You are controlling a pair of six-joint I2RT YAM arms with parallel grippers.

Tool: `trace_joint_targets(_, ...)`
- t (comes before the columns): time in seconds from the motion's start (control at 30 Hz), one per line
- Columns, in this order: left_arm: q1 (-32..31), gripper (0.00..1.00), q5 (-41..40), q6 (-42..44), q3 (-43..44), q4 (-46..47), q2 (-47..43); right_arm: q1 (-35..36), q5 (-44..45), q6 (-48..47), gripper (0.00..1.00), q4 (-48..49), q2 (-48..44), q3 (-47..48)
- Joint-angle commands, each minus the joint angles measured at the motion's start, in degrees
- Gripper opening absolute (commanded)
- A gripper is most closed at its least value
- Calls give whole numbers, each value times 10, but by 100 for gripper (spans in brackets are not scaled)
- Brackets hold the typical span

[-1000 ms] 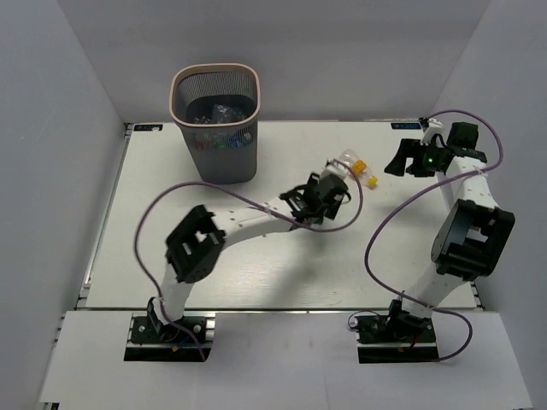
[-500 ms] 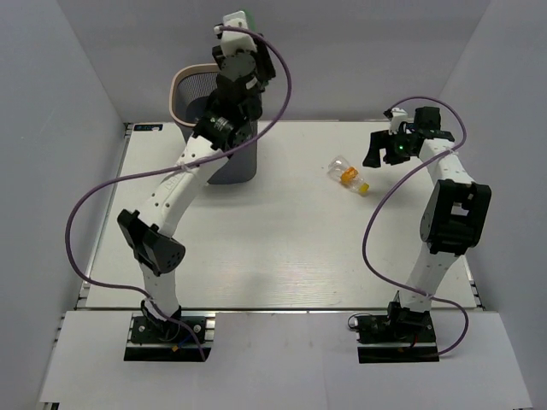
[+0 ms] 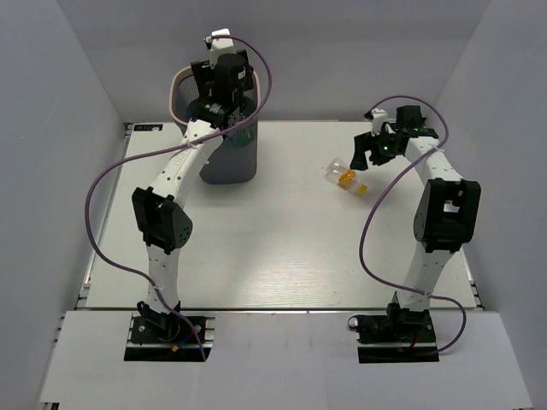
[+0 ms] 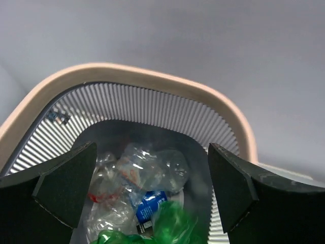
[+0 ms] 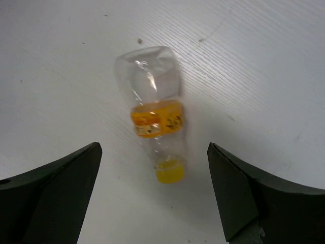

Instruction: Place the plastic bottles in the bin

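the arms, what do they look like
Both the left arm and right arm: white links, black joint housings, a loose purple cable looping along each. The fingers are matte black wedges. A green light glows by the right wrist.

— What do I have in the bin (image 3: 239,161)?
— It stands upright at the far left of the table (image 3: 273,256), dark grey mesh with a pale pinkish rim. Inside I see a heap of crumpled bottles (image 4: 147,170): clear ones, one blue-labelled, one with red, and green ones nearest me.
— And outside it?
— One clear bottle (image 5: 154,114), orange label, yellow-orange cap, lying on its side on the white tabletop, well apart from the bin.
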Motion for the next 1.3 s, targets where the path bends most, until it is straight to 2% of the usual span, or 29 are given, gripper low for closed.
trace_joint_targets(0.0, -18, 100, 82, 43, 6, 26, -79, 45, 1, -54, 90, -16, 27, 35)
trace_joint_targets(0.1, -23, 100, 314, 70, -77, 40, -145, 68, 29, -63, 90, -6, 51, 46)
trace_joint_targets(0.13, -23, 100, 424, 70, -102, 41, -163, 71, 33, -64, 90, -9, 57, 55)
trace_joint_targets(0.23, -39, 100, 578, 59, -200, 12, -225, 79, 73, -70, 90, -11, 89, 74)
trace_joint_targets(0.27, -39, 100, 602, 54, -263, -2, -241, 81, 88, -69, 90, -1, 96, 73)
trace_joint_targets(0.3, -54, 100, 611, 46, -299, -8, -281, 81, 102, -69, 90, 1, 100, 74)
trace_joint_targets(0.33, -59, 100, 617, 37, -387, -8, -307, 83, 130, -70, 90, 4, 105, 72)
trace_joint_targets(0.4, -68, 100, 611, 6, -481, 34, -361, 83, 153, -70, 90, 18, 111, 73)
trace_joint_targets(0.43, -76, 100, 610, -5, -556, 43, -406, 84, 175, -74, 90, 18, 118, 73)
trace_joint_targets(0.6, -98, 100, 581, -63, -702, 62, -480, 90, 181, -82, 88, 10, 133, 59)
trace_joint_targets(0.63, -106, 100, 581, -68, -733, 62, -480, 91, 168, -84, 84, 8, 132, 56)
trace_joint_targets(0.67, -112, 100, 581, -68, -746, 62, -480, 93, 161, -81, 71, 4, 129, 53)
trace_joint_targets(0.8, -137, 100, 581, -74, -784, 46, -459, 98, 74, -93, 32, -43, 101, 82)
trace_joint_targets(0.87, -147, 100, 581, -74, -798, 46, -451, 100, 42, -106, 24, -66, 78, 114)
trace_joint_targets(0.9, -156, 100, 581, -74, -813, 62, -451, 102, -13, -112, 22, -71, 63, 144)
trace_joint_targets(0.97, -163, 100, 581, -80, -826, 77, -446, 111, -51, -115, 22, -82, 42, 198)
trace_joint_targets(1.0, -170, 100, 581, -88, -831, 84, -446, 114, -112, -114, 22, -78, 29, 250)
trace_joint_targets(1.07, -177, 100, 575, -96, -839, 100, -446, 135, -147, -99, 21, -7, 7, 270)
trace_joint_targets(1.1, -183, 100, 575, -101, -845, 105, -441, 157, -165, -42, 21, 32, -16, 272)
trace_joint_targets(1.13, -183, 100, 575, -101, -852, 113, -441, 165, -166, -20, 22, 176, -27, 248)
trace_joint_targets(1.17, -190, 100, 570, -106, -852, 113, -441, 183, -165, 48, 22, 231, -59, 234)
trace_joint_targets(1.2, -196, 100, 570, -106, -859, 113, -441, 199, -160, 66, 22, 280, -65, 212)
trace_joint_targets(1.23, -196, 100, 570, -106, -859, 119, -441, 207, -156, 88, 22, 368, -67, 215)
trace_joint_targets(1.27, -201, 100, 565, -106, -866, 119, -441, 218, -149, 99, 22, 413, -41, 245)
